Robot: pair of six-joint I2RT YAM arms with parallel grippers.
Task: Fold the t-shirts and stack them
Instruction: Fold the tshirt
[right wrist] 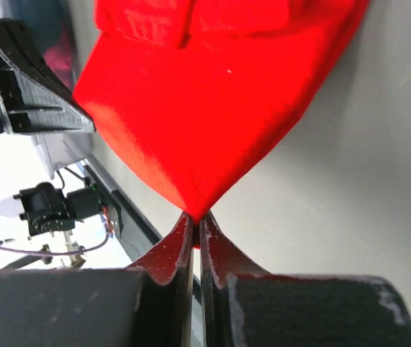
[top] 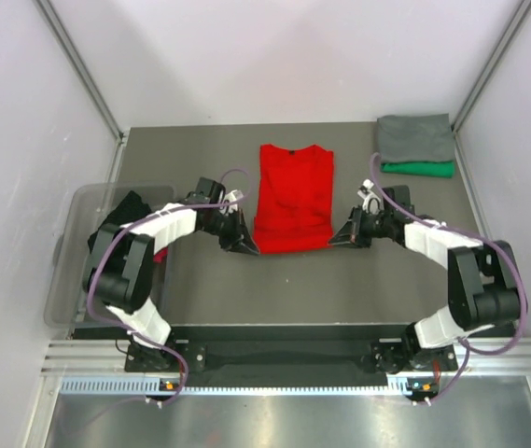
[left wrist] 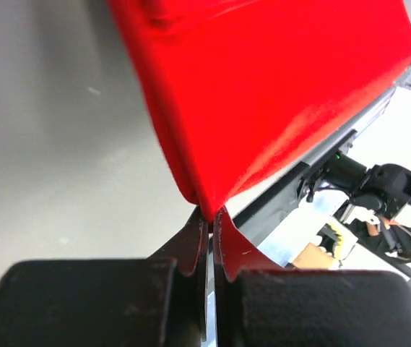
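Observation:
A bright red t-shirt (top: pixel 292 196) lies lengthwise in the middle of the table, sleeves folded in, collar at the far end. My left gripper (top: pixel 246 245) is shut on its near left hem corner (left wrist: pixel 206 206). My right gripper (top: pixel 336 241) is shut on its near right hem corner (right wrist: pixel 196 211). Both corners are held just off the table. A folded grey t-shirt (top: pixel 415 137) lies on a folded green t-shirt (top: pixel 418 169) at the far right corner. A black t-shirt (top: pixel 131 209) and some red cloth lie in the tub at the left.
A translucent grey plastic tub (top: pixel 78 261) stands at the table's left edge. White walls with metal posts enclose the table on the left, back and right. The table's near edge is a black rail (top: pixel 284 355) between the arm bases.

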